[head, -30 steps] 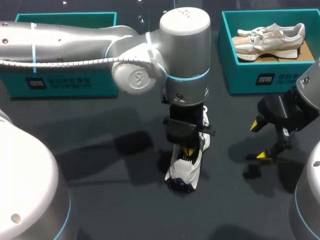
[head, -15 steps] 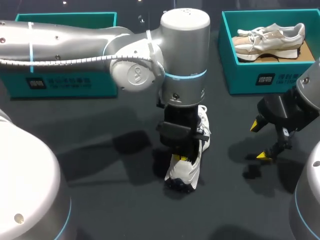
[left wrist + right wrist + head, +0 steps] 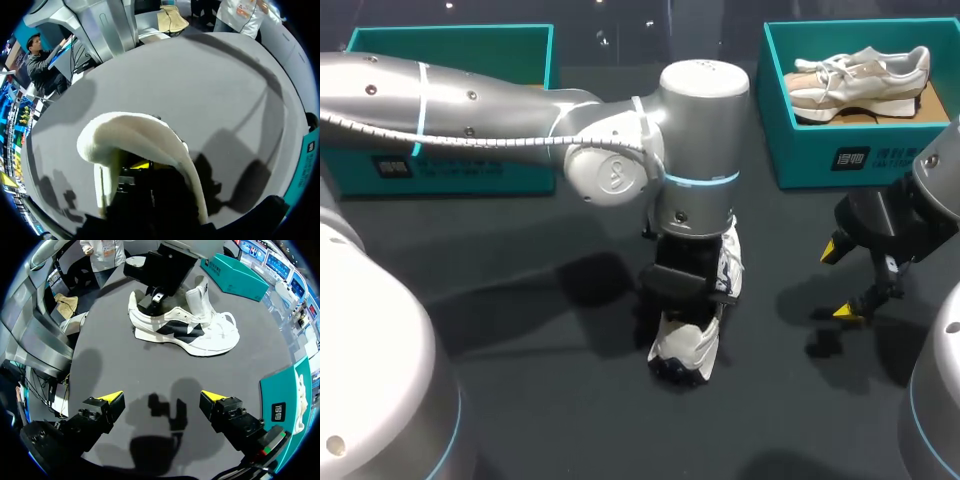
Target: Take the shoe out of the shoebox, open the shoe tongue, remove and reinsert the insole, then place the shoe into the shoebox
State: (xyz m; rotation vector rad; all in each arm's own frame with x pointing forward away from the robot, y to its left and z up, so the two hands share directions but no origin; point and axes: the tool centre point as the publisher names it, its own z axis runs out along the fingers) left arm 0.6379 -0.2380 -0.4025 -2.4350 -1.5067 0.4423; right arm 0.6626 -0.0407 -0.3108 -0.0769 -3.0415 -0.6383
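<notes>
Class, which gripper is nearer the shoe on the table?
Left. The left gripper is down inside the shoe's heel opening; the right gripper hangs open beside the shoe, apart from it.

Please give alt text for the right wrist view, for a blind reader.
A white sneaker with black side panels stands on the dark grey table, with the left arm's black gripper down in its opening. Nearer, the yellow-tipped right gripper hangs open above the table.
</notes>
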